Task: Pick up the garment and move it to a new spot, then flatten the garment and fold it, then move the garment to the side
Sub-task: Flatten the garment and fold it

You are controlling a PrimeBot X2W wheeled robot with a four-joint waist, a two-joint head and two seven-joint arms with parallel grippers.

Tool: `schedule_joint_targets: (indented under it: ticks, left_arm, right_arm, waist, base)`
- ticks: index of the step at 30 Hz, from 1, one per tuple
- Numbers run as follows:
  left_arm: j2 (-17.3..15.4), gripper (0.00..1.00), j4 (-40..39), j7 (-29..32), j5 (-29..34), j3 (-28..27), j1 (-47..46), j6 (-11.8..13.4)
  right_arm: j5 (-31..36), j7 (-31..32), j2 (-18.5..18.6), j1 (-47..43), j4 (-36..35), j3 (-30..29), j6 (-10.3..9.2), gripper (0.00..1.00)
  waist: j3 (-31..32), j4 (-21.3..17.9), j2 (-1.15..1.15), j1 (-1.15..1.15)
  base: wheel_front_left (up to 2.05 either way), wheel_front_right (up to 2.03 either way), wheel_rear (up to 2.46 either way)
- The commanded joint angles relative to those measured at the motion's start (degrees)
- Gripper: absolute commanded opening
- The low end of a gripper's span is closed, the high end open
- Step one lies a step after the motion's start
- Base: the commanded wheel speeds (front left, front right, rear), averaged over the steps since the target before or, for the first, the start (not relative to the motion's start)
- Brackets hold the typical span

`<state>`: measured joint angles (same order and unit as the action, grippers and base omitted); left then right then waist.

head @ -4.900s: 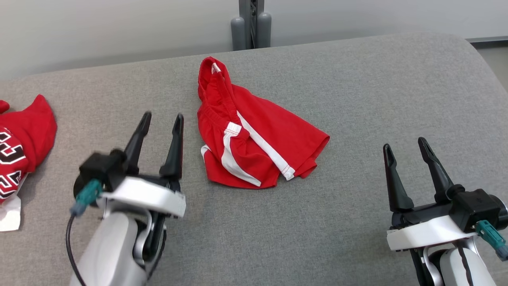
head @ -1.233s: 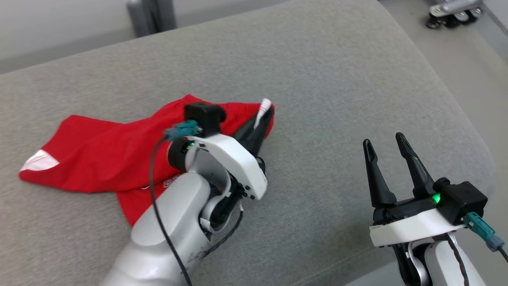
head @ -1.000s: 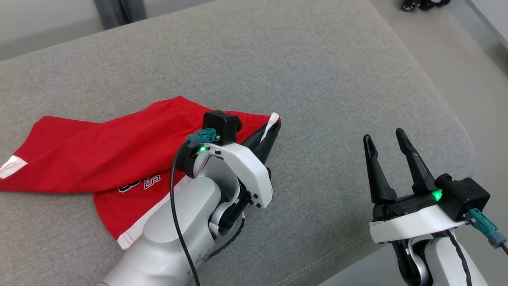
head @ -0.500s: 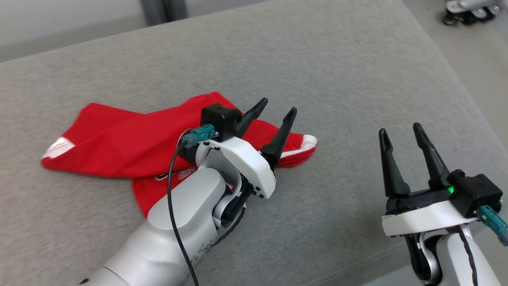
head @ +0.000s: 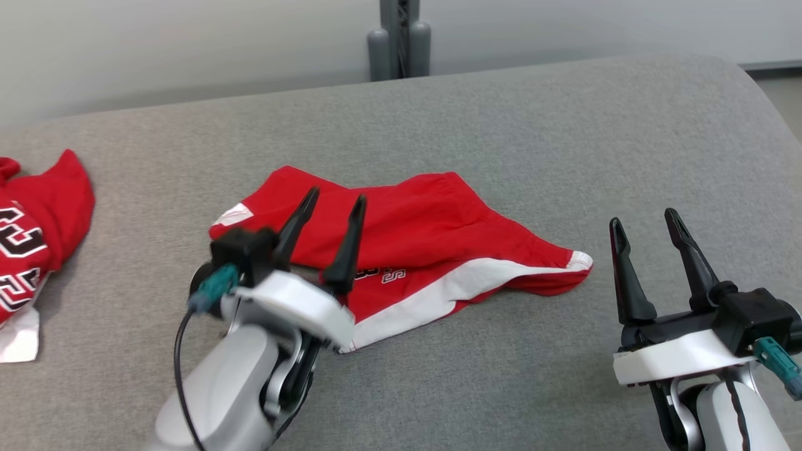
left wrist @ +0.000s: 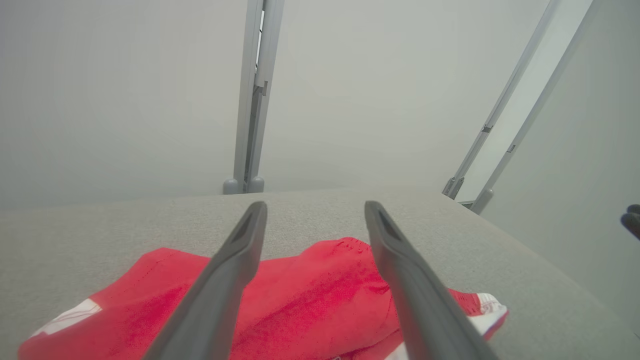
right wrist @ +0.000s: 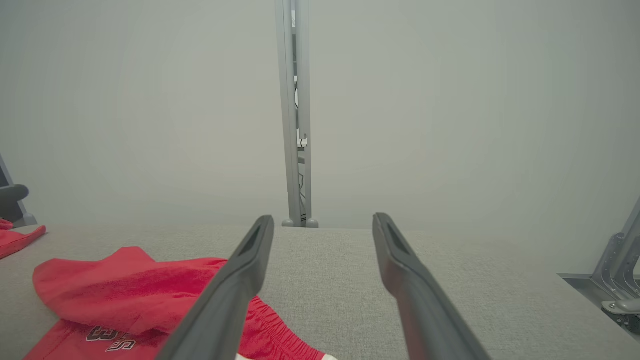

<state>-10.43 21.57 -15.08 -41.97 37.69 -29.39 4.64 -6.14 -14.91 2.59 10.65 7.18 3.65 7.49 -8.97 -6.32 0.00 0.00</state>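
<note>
The garment (head: 432, 238), red shorts with white trim and small lettering, lies rumpled and spread across the middle of the grey padded table (head: 564, 138). It also shows in the left wrist view (left wrist: 310, 295) and the right wrist view (right wrist: 125, 295). My left gripper (head: 335, 202) is open well above the garment's near left part, with nothing between its fingers. My right gripper (head: 645, 219) stands open to the right of the garment, a little beyond its white-edged corner, also with nothing in it.
A second red garment with black and white lettering (head: 37, 219) lies at the table's left edge. A grey post (head: 399, 37) stands behind the table against the pale wall. The table's rounded right edge (head: 770, 106) drops to the floor.
My left gripper has opened and let go of the garment, then drawn back toward the left. The garment now lies loose on the table. The head camera has swung back left.
</note>
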Motion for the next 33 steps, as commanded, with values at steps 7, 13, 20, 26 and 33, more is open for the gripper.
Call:
schedule_joint_targets:
  ticks: [7, 13, 20, 26, 33]
  left_arm:
    - [-0.63, 1.00, -5.05, -0.07, 10.89, -8.26, 11.82, 0.72]
    - [2.93, 1.00, -4.46, -0.09, 13.87, -12.97, 17.52, -2.24]
    - [5.56, 1.00, -2.80, -0.08, 17.29, -15.99, 18.22, -5.48]
    - [6.20, 1.00, 3.48, 0.95, 18.79, -13.59, 16.98, -8.03]
    - [6.54, 1.00, 9.96, 5.54, 17.14, -11.30, 15.30, -9.10]
  right_arm:
    - [0.43, -0.26, 0.41, -1.47, 0.02, -0.21, 0.01, 1.00]
    - [0.90, -0.26, 0.40, -1.84, -0.12, -1.25, 0.01, 1.00]
    - [1.18, -0.26, 0.40, -1.47, -0.14, -1.17, 0.01, 1.00]
    - [0.65, -0.26, 0.41, -1.37, -0.04, -0.65, 0.01, 1.00]
    - [0.06, -0.26, 0.40, -0.78, -0.26, -0.21, 0.01, 1.00]
  waist:
    - [1.72, 1.87, 0.00, 0.00]
    - [1.54, 2.62, 0.00, 0.00]
    - [1.19, 2.99, 0.00, 0.00]
    - [0.62, 2.75, 0.00, 0.00]
    - [-0.62, 1.79, 0.00, 0.00]
  base:
    - [0.00, 0.00, 0.00]
    - [0.00, 0.00, 0.00]
    - [0.00, 0.00, 0.00]
    - [0.00, 0.00, 0.00]
    - [0.00, 0.00, 0.00]
